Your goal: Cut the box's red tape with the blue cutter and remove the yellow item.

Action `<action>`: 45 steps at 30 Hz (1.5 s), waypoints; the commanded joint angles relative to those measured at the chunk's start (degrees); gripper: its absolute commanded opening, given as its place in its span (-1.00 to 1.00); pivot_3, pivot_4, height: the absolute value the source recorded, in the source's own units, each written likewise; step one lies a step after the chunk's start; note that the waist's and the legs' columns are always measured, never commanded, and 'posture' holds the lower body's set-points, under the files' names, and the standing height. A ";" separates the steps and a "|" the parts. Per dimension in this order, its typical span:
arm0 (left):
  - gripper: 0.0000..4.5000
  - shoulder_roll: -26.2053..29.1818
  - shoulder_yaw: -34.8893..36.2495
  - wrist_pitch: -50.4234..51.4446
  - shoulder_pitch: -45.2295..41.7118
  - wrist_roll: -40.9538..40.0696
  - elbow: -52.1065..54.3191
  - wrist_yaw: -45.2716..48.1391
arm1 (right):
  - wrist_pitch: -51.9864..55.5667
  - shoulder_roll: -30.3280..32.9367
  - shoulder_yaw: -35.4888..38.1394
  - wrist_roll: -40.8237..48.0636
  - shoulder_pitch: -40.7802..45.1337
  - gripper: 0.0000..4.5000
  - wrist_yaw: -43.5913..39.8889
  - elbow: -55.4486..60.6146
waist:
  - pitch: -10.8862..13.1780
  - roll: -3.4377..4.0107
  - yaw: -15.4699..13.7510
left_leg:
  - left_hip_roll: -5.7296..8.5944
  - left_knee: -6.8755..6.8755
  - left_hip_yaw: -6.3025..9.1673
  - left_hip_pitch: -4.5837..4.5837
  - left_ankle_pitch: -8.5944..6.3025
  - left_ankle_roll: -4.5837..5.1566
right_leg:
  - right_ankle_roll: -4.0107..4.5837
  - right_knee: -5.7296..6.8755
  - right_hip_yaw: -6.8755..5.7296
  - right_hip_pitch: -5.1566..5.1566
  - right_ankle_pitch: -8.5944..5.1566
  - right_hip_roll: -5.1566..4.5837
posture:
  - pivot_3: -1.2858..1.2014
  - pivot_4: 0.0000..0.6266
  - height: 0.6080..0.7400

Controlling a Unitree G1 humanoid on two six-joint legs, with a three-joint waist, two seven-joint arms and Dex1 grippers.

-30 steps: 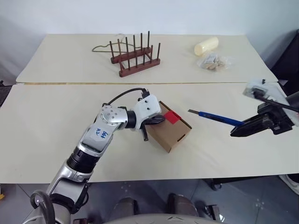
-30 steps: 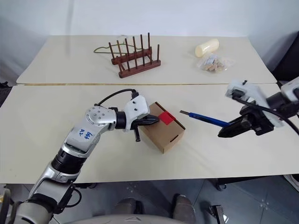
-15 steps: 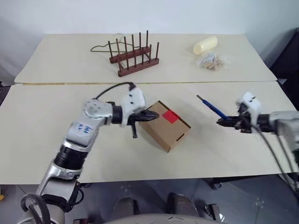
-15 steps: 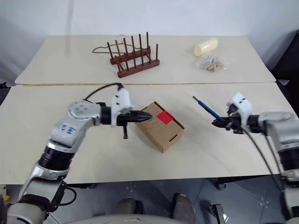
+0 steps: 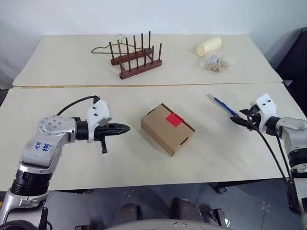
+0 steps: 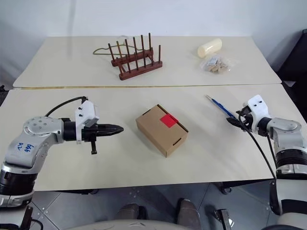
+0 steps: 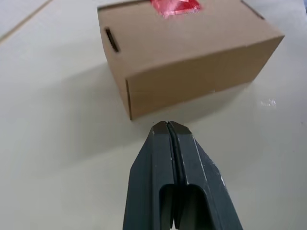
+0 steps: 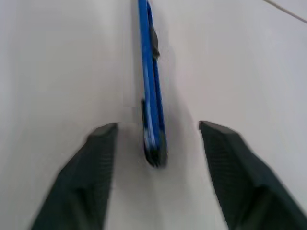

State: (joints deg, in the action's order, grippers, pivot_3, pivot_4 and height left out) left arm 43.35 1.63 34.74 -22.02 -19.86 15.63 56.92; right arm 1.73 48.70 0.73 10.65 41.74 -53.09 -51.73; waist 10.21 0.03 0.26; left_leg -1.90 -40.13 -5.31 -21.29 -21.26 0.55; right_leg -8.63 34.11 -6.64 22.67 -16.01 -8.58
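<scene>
The brown box (image 5: 165,132) sits closed in the middle of the near table, with the red tape (image 5: 174,120) on its top. My left gripper (image 5: 125,128) is shut and empty, pointing at the box's left side from a short gap away; the left wrist view shows the box (image 7: 192,62) just past its fingertips (image 7: 160,128). The blue cutter (image 5: 223,106) lies flat on the table to the right. My right gripper (image 8: 158,126) is open, and the near end of the cutter (image 8: 152,96) rests between its spread fingers. The yellow item is hidden.
On the far table stand a wooden peg rack (image 5: 136,60) with a clothes hanger behind it, a cream cylinder (image 5: 209,46) and a clear bag of small pieces (image 5: 217,63). A seam (image 5: 72,86) separates the two tables.
My left gripper has drawn back to the left, off the box. My right gripper has come down, laid the cutter on the table and opened.
</scene>
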 commanded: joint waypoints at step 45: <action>-1.00 -2.55 -3.75 15.48 -1.58 -1.22 9.52 -14.58 | 44.39 -3.82 -5.72 9.94 -12.47 -0.92 -9.75 60.97 | 0.05 0.11 -0.38 | 0.01 -0.08 0.01 0.03 0.04 -0.07 | 0.04 0.23 0.05 0.08 -0.02 0.01 | 0.03 -0.52 1.00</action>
State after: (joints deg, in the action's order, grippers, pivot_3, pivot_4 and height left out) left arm 39.92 -4.41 51.28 -22.41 -18.41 22.11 39.52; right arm 41.87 43.79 -8.47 17.44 28.37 -62.88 7.15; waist 10.26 0.14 -0.12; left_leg -1.90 -40.21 -5.30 -21.25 -21.23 0.48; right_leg -8.59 34.33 -6.59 22.75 -16.03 -8.57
